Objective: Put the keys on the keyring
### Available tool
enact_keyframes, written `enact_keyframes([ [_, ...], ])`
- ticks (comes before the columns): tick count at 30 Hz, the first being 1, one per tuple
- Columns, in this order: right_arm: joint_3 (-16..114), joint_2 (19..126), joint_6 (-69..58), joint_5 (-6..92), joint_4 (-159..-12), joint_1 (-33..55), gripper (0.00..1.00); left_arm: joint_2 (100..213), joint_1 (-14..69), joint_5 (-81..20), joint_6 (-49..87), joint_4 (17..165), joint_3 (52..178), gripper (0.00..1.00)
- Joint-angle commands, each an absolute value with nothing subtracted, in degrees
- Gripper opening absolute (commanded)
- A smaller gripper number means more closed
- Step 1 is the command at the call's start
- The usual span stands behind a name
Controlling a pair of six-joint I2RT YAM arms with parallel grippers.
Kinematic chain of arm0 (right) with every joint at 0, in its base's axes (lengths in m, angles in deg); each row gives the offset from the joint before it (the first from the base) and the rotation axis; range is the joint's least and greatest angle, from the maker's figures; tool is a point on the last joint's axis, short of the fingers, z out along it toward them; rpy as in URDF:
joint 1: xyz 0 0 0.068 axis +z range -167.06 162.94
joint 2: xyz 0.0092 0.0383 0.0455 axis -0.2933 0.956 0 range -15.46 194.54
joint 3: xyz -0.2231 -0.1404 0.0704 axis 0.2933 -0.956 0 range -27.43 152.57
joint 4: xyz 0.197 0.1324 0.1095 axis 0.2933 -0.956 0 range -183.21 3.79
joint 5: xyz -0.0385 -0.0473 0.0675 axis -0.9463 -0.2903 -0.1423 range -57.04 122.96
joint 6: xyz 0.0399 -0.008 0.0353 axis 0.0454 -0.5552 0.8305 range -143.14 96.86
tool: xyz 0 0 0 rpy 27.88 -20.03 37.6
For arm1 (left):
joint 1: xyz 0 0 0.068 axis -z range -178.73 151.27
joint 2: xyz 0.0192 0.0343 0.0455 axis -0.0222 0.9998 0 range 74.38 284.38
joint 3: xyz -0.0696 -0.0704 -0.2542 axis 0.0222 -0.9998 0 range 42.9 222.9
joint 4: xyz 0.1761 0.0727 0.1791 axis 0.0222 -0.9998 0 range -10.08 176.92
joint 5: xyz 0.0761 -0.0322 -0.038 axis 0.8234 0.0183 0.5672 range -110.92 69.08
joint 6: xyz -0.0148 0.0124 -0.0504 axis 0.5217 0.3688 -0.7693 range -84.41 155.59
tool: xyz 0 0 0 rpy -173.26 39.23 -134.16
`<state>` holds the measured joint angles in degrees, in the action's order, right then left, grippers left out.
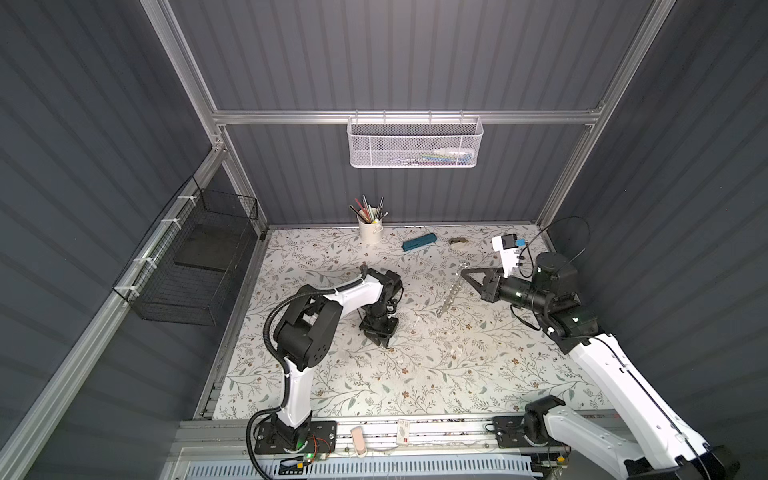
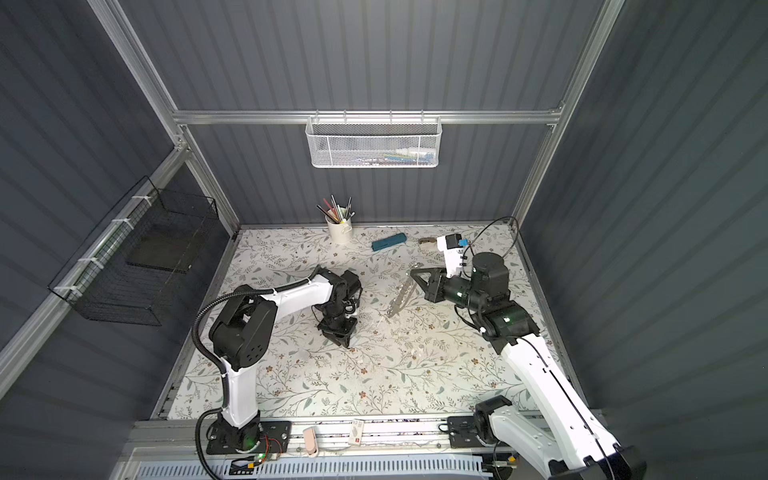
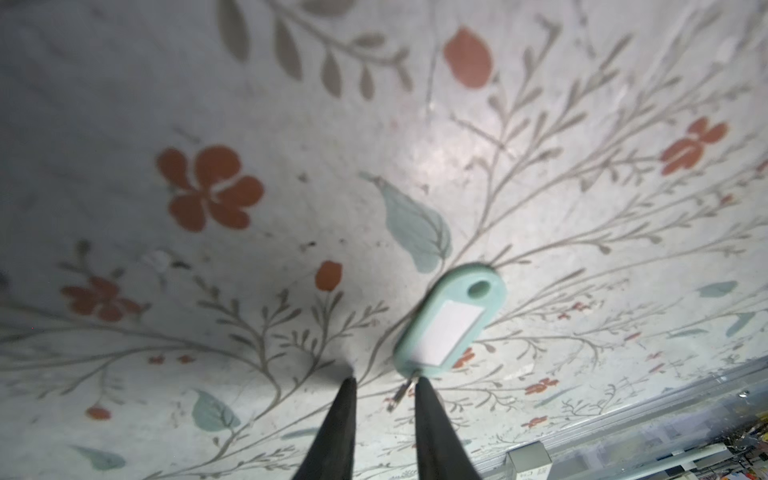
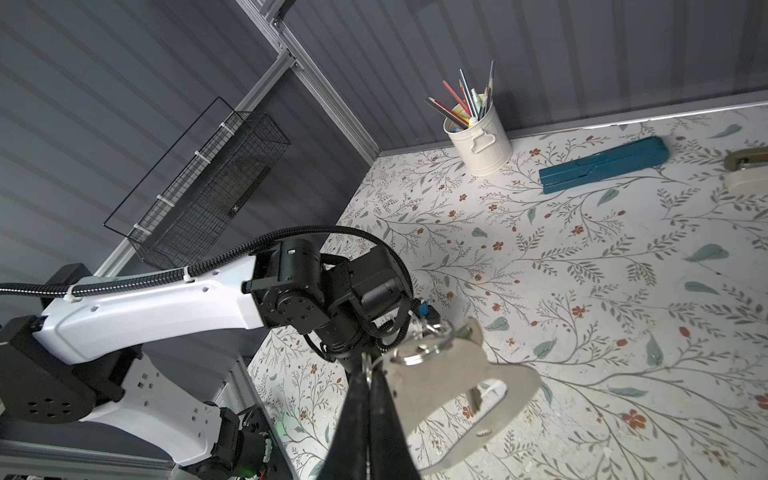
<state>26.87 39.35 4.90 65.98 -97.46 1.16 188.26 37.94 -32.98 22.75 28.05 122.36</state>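
One of the keys, with a pale mint tag (image 3: pixel 451 322) and a small metal blade (image 3: pixel 400 394), lies on the flowered table. My left gripper (image 3: pixel 384 380) points down over it, open, its tips apart at the blade end, with one fingertip (image 3: pixel 422 384) right by the tag's end. Both top views show that gripper (image 1: pixel 384 343) (image 2: pixel 347 343) low over the table's middle. My right gripper (image 4: pixel 368 370) is shut on an edge of the keyring (image 4: pixel 457 386), a flat grey plate with an oval cutout and silver split rings. It holds the keyring (image 1: pixel 451 291) (image 2: pixel 401 293) tilted above the table.
A white cup of pens (image 1: pixel 370 232), a dark-teal case (image 1: pixel 419 242) and a beige object (image 1: pixel 458 242) stand along the back wall. A black wire basket (image 1: pixel 195 266) hangs on the left wall. A white mesh basket (image 1: pixel 415 143) hangs on the rear rail.
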Motion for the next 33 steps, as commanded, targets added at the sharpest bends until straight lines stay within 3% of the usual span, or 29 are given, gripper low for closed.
enact_keyframes([
  [1,27.14,39.0,4.33,66.29,-96.58,1.46,0.04,182.55,35.93,-34.87,19.06,30.43,121.01,0.32],
  [7,27.67,39.44,4.63,66.8,-96.64,1.47,0.04,174.97,35.55,-37.5,11.41,40.73,113.48,0.32],
  [20,29.2,39.87,4.67,67.54,-97.98,1.53,0.04,155.69,37.07,-36.81,-9.8,77.24,83.7,0.34],
  [33,31.17,40.31,4.37,67.67,-99.41,1.58,0.04,159.14,38.47,-33.85,-7.58,78.19,80.91,0.34],
])
